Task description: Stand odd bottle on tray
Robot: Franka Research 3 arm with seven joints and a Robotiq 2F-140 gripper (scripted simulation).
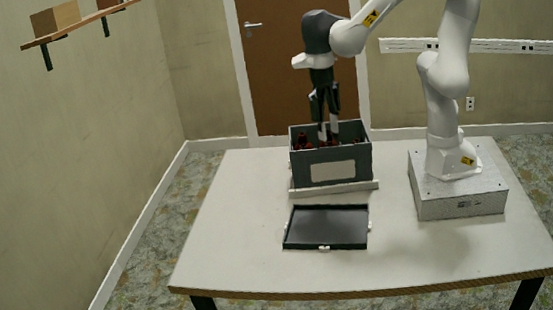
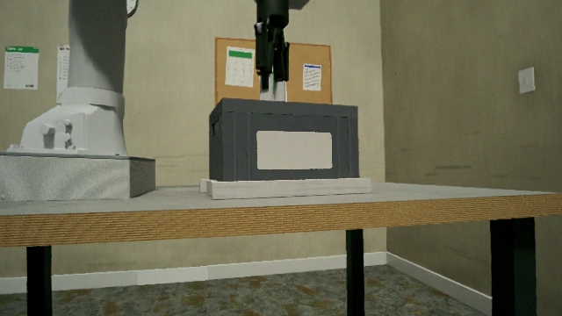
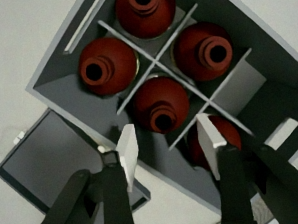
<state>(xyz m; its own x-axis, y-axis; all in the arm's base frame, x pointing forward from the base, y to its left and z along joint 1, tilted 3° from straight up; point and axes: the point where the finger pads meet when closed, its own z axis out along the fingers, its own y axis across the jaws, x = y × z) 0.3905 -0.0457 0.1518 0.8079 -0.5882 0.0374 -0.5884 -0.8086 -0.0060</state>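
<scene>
The grey crate stands level and holds the five red-brown bottles. The wrist view shows a top bottle, a right one, a left one, a middle one and a lower-right one partly hidden by a finger. Neck differences cannot be told. My gripper is partly open and points down at about the crate's rim. In the wrist view the middle bottle's mouth shows between the fingers, with gaps both sides. The black tray lies flat, without a bottle.
Crate dividers separate the bottles. A pale strip runs along the crate's base. Small white blocks sit at the tray's edges. The arm's metal base block stands beside the crate.
</scene>
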